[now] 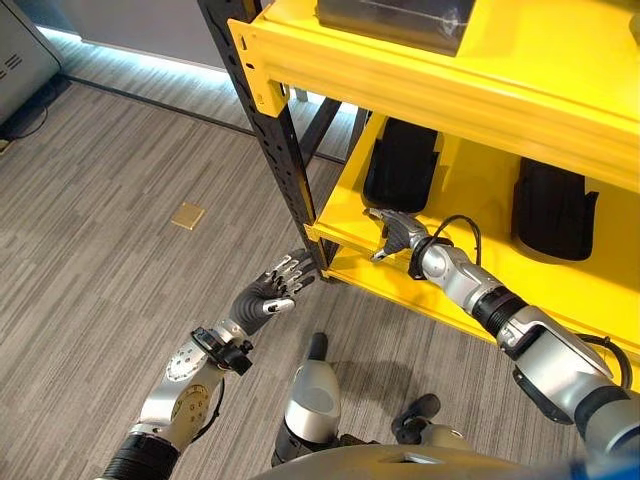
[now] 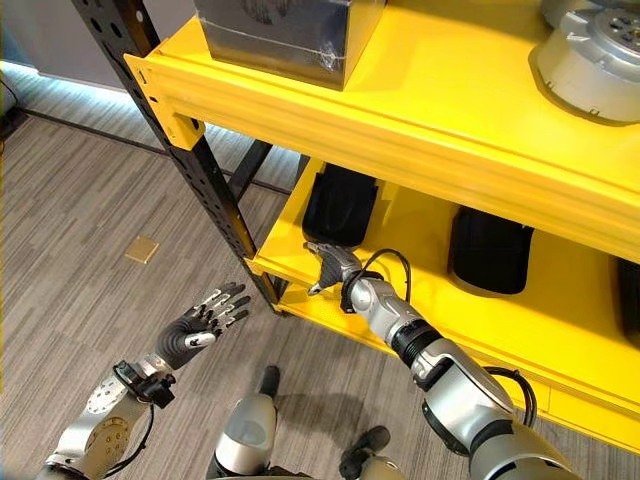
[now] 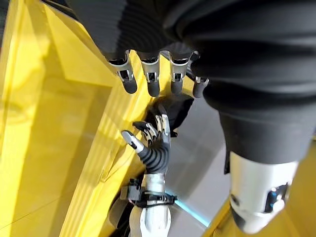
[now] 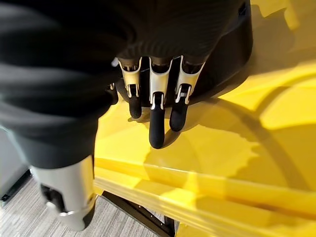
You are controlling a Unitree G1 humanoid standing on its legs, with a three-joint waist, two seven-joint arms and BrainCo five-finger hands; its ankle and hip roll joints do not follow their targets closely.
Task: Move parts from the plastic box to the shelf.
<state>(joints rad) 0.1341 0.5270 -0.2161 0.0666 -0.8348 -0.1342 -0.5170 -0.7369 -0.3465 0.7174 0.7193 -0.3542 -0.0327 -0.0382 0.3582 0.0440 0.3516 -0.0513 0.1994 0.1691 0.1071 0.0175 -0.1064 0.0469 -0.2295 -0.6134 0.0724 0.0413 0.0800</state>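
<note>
Your right hand (image 2: 330,266) is reaching onto the lower yellow shelf (image 2: 420,300) with fingers straight, holding nothing, just in front of a black part (image 2: 340,205). It is looking hard and smooth, maybe slippery, so take its sides. Your left hand (image 1: 275,288) is hanging open beside the black post (image 1: 285,160), which is standing close.

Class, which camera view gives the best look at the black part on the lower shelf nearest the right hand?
The right eye view: the black part shows all but its far end, with the right hand just before it. The left eye view shows it too, cropped by the upper shelf. The right wrist view catches only its base behind the fingers.
</note>
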